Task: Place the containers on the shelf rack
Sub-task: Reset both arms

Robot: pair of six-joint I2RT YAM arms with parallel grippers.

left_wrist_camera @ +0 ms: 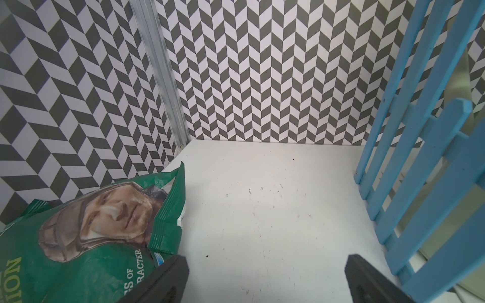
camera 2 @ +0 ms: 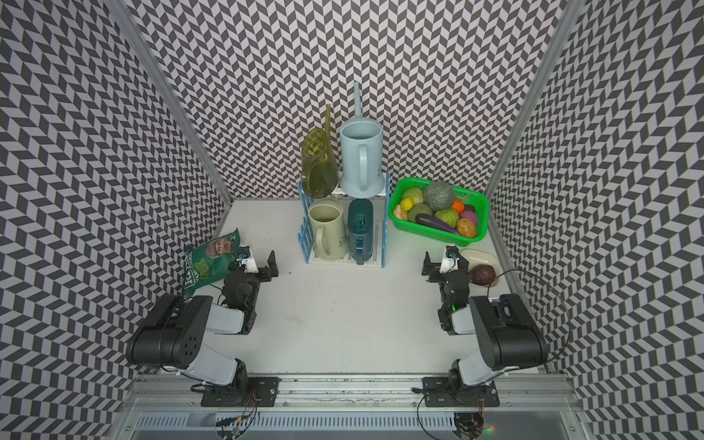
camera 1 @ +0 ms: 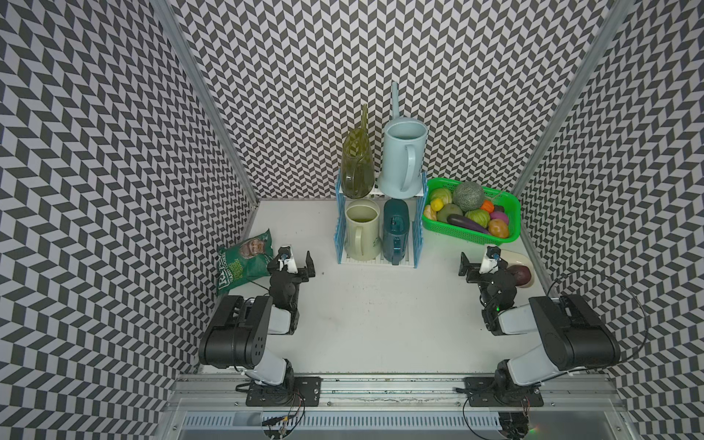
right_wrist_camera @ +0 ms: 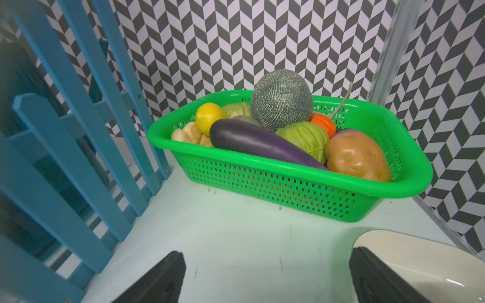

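Resting on shelf rack (camera 1: 340, 228), containers (camera 1: 400, 160), seemingly clear of left fingers (camera 1: 309, 263), right fingers (camera 1: 464, 265), wide-spread, empty

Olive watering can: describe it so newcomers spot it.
Find the blue-sided shelf rack by the back wall. Of two cans on its top shelf, the olive watering can is on the robot's left. Unlike the opaque pale blue can beside it, it is translucent and tilted.
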